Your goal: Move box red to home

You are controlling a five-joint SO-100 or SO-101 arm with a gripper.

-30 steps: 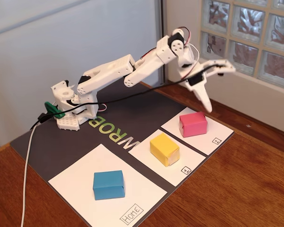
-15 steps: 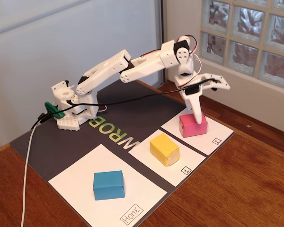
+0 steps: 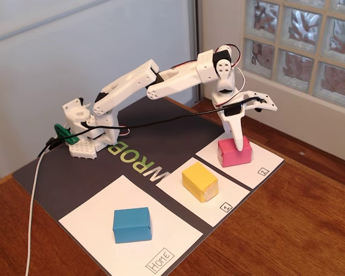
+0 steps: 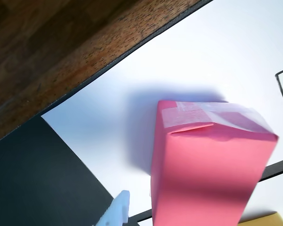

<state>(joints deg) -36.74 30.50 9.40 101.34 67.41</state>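
— Where's the box red [image 3: 235, 152]?
— In the fixed view it sits at about 2 o'clock on the table [image 3: 310, 218], on the small white sheet [image 3: 264, 158]. Home [image 3: 98, 221], at 7 o'clock, holds a blue block [image 3: 131, 225].
— And the end effector [image 3: 247, 123]?
— Spread wide. One finger [image 3: 237, 131] points down, its tip at the box's top; the wrist camera's mount juts out toward 3 o'clock. In the wrist view a white fingertip [image 4: 117, 213] shows just beside the box.
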